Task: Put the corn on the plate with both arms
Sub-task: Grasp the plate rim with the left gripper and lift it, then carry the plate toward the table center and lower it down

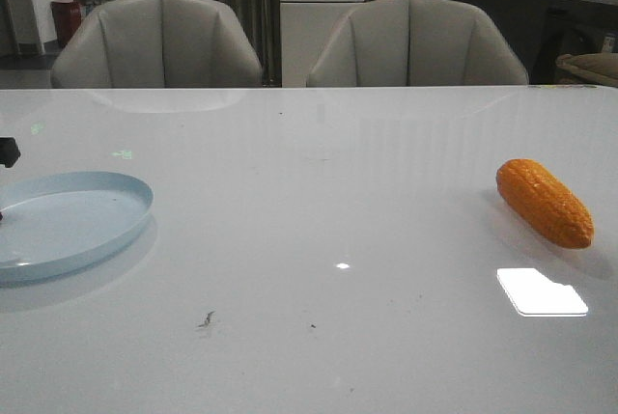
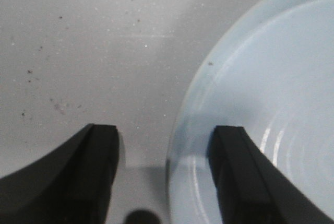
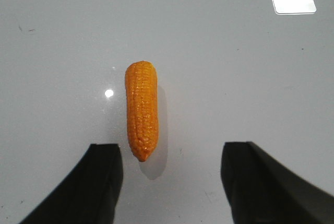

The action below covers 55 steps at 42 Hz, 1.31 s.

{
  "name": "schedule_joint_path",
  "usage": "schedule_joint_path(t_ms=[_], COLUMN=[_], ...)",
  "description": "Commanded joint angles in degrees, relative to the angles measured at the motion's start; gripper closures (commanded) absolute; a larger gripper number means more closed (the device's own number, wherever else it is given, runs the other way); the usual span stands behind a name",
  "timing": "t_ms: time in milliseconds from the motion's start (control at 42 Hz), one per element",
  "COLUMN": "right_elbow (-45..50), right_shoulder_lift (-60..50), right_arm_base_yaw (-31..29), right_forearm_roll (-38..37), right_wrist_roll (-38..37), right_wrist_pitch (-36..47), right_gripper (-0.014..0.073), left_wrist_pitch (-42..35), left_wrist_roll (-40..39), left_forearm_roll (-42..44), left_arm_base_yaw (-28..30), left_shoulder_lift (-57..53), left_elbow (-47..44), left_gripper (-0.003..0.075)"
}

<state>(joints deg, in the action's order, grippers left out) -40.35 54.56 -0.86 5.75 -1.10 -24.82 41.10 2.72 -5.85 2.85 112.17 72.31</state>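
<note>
The orange corn (image 1: 544,202) lies on the white table at the right, tapered end toward the front right. In the right wrist view the corn (image 3: 141,110) lies just ahead of my right gripper (image 3: 172,148), its pointed tip toward the gap between the fingers. That gripper is open, empty and above the table. The pale-blue plate (image 1: 68,221) sits at the left edge of the table. My left gripper (image 2: 166,132) is open and empty, straddling the plate's rim (image 2: 180,130), with one finger over the plate and the other over the table.
Two grey chairs (image 1: 159,42) (image 1: 415,42) stand behind the table's far edge. A bright light reflection (image 1: 541,291) lies on the table in front of the corn. A small dark part of the left arm (image 1: 6,151) shows at the left edge.
</note>
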Motion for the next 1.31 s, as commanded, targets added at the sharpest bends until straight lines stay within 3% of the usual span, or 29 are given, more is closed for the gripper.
schedule_joint_path(t_ms=[0, 119, 357, 738, 1000, 1286], right_elbow=[-1.8, -1.8, -1.8, -1.8, -1.8, -1.8], right_shoulder_lift=[-0.5, -0.5, -0.5, -0.5, -0.5, -0.5], right_arm_base_yaw=[-0.3, -0.3, -0.3, -0.3, -0.3, -0.3], right_forearm_roll=[0.0, 0.0, 0.0, 0.0, 0.0, 0.0], right_wrist_roll=[0.2, 0.2, 0.2, 0.2, 0.2, 0.2], right_wrist_pitch=[3.8, 3.8, 3.2, 1.0, 1.0, 1.0], right_gripper=[0.0074, 0.0074, 0.0074, 0.0074, 0.0074, 0.0074], left_wrist_pitch=[0.4, 1.6, 5.3, 16.4, 13.9, 9.3], left_wrist_roll=[-0.6, -0.6, -0.6, -0.6, -0.6, -0.6], left_forearm_roll=[-0.6, -1.1, -1.8, -24.4, -31.1, -30.3], left_arm_base_yaw=[0.1, 0.1, 0.1, -1.3, -7.7, -15.1], left_shoulder_lift=[-2.5, -2.5, -2.5, -2.5, -2.5, -0.8], left_elbow=[1.5, 1.5, 6.0, 26.5, 30.7, 30.6], left_gripper=[0.0452, 0.0642, 0.0625, 0.0624, 0.0624, 0.0624])
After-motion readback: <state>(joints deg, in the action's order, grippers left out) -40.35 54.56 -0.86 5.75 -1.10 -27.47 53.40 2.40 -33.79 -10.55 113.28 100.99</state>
